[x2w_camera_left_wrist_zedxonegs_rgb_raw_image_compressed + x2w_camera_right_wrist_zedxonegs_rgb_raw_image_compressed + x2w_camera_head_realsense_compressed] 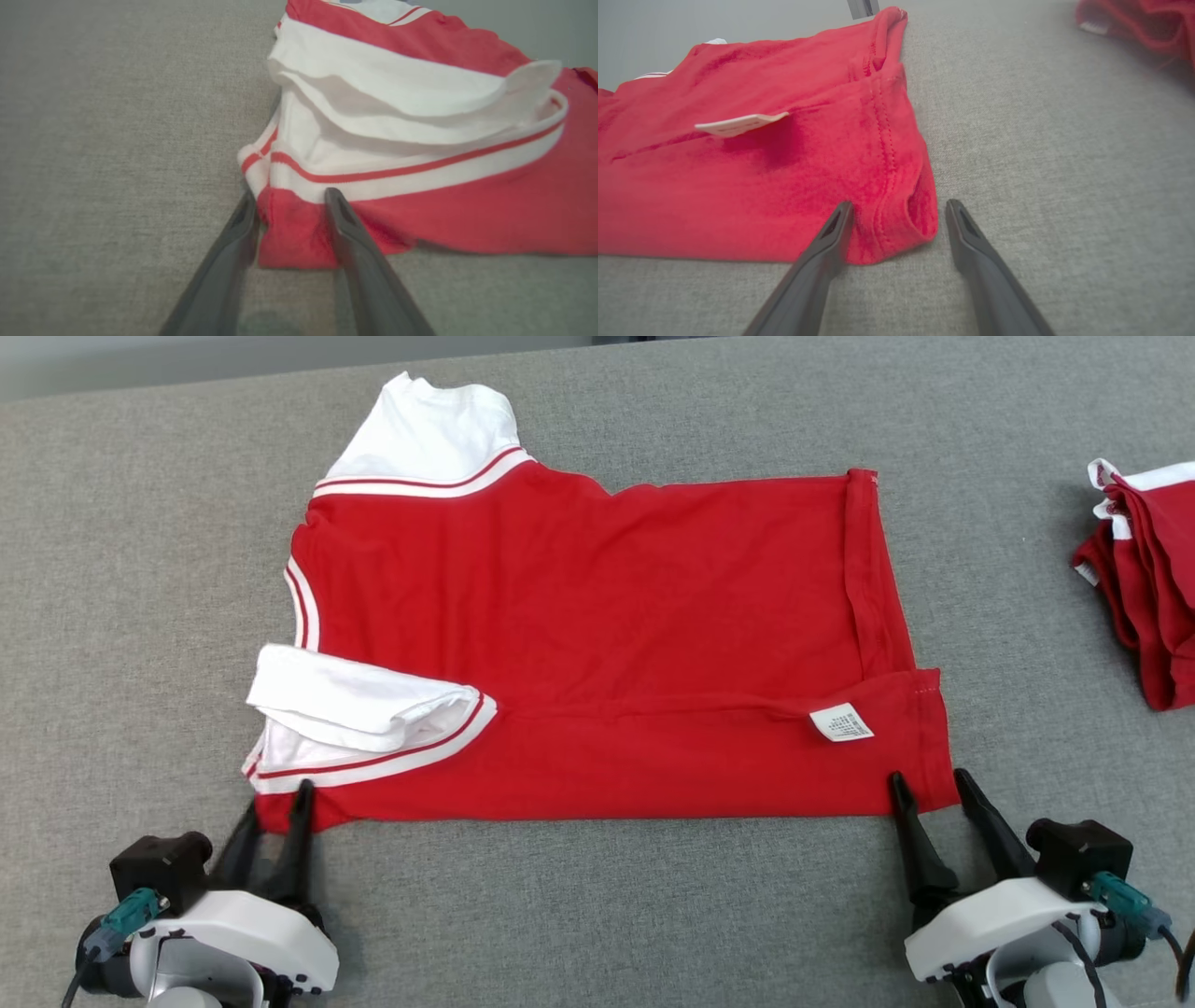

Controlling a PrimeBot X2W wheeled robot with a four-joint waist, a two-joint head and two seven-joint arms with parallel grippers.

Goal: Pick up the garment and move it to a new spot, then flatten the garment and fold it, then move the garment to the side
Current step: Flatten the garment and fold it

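Red shirt (597, 644) is laid flat on the bench (597, 915), near strip already folded over, long axis running left to right. Its near edge is bracketed by both arms, cloth lying straight ahead of each. Left claw (278, 800) is seen half-open, sleeve-end corner set between the fingers, firm pinch not confirmed. Right claw (930, 777) is spread wide astride the hem corner, nothing held. Bare bench is noted beyond the shirt's far edge and to its left. Its right is crowded by a clothes pile (1153, 588).

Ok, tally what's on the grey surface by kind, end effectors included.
Spread red-and-white shirt: 1
Heap of red-and-white garments: 1 (pieces inside uncountable)
End effectors: 2, left end effector and right end effector
Total: 4
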